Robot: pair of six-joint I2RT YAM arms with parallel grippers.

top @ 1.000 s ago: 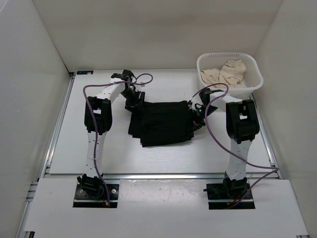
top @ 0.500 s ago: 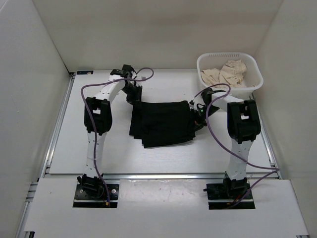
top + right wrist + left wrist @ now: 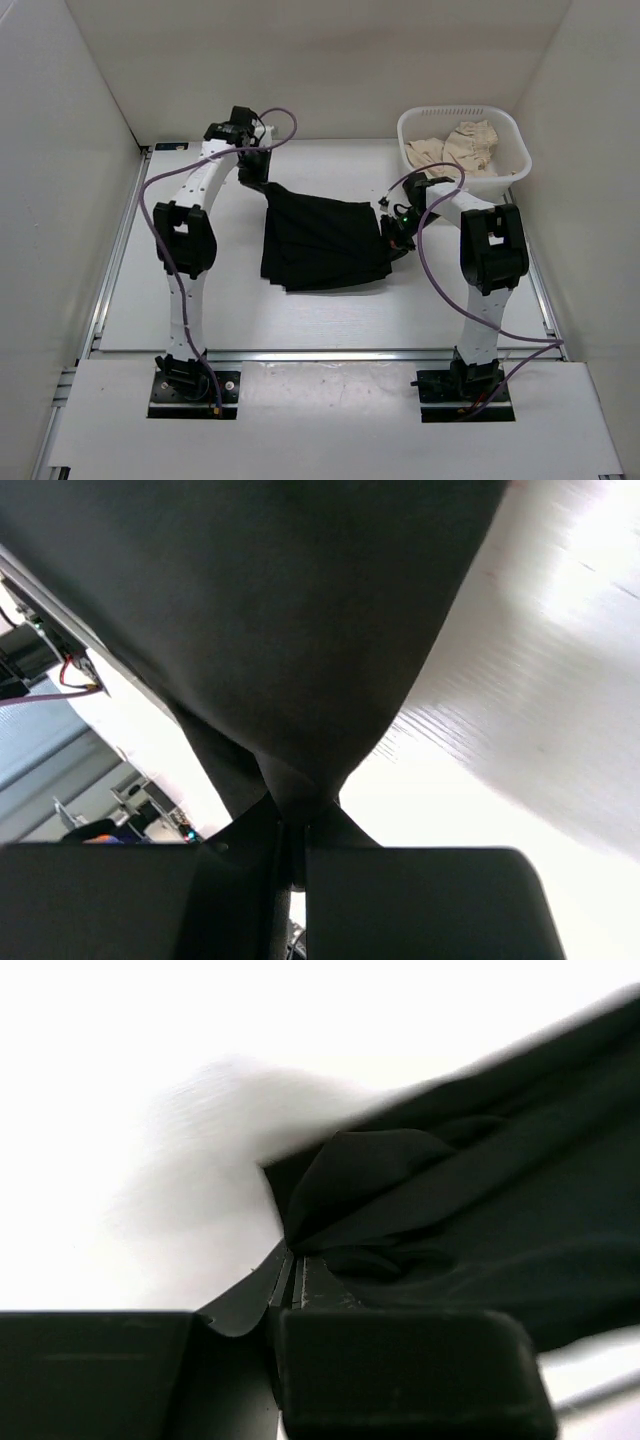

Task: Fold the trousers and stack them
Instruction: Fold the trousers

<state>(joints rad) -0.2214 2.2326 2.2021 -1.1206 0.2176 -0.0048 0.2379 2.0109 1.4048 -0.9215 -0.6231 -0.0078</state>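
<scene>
Top external view: the trousers [image 3: 325, 245], black and matte, lie folded into a rough rectangle near the middle of the tabletop [image 3: 200, 300], between the two arms. Their far left corner is drawn up and outward into a point, clear of the flat bulk, where the left tool [image 3: 262, 180] grips it. From that corner the cloth slopes down to the rest of the garment, whose layered edges show along the near side. At the opposite side, the right tool [image 3: 392, 232] sits low against the right edge of the trousers, about halfway along it. The left wrist view shows that tool's jaws pressed narrow together with a bunched fold of black fabric pinched between them, the cloth fanning away to the right over the bright surface. The right wrist view shows the same kind of hold: the jaws closed tight on a gathered tuck of the fabric, which spreads out wide above them and fills most of that view, with pale tabletop to the right. Both arms bend inward toward the garment, and purple cables [image 3: 435, 270] loop along them. In the far right corner of the tabletop stands a white basket [image 3: 510, 135] with slotted walls, apart from the trousers, and a crumpled beige cloth [image 3: 455, 148] lies inside it.
</scene>
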